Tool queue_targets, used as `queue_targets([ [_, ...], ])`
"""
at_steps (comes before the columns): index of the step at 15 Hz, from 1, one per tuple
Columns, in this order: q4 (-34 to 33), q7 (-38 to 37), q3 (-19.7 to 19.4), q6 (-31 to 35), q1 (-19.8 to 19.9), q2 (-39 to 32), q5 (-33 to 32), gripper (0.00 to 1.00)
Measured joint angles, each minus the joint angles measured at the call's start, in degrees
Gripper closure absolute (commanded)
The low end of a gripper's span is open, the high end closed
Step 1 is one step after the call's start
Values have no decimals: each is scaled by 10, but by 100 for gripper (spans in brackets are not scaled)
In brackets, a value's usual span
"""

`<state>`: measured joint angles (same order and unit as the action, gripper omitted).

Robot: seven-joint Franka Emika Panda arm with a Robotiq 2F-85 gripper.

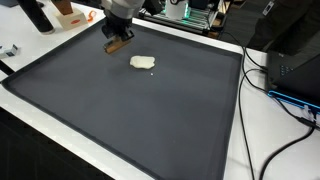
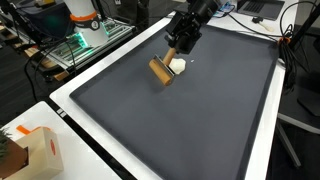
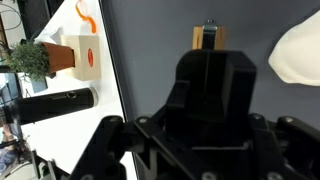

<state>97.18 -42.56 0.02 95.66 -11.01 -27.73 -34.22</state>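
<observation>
In both exterior views my gripper hangs low over the far part of a large dark grey mat. It is shut on a small brown wooden roller. In the wrist view the roller sticks out just past the closed fingers of the gripper. A flat white lump lies on the mat right beside the roller, a short way from the fingers. I cannot tell whether roller and lump touch.
The mat has a raised rim on a white table. An orange-and-white box, a small plant and a black cylinder stand off the mat. Cables and dark equipment lie beyond another edge.
</observation>
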Motion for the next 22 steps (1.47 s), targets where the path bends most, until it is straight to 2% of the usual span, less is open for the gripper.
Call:
queue_targets([
  [4, 19, 64, 0, 31, 10, 24, 0, 77],
  [12, 87, 214, 0, 147, 40, 102, 16, 77],
  [17, 129, 352, 2, 197, 58, 156, 74, 77],
  [22, 157, 489, 6, 212, 68, 201, 130, 77],
])
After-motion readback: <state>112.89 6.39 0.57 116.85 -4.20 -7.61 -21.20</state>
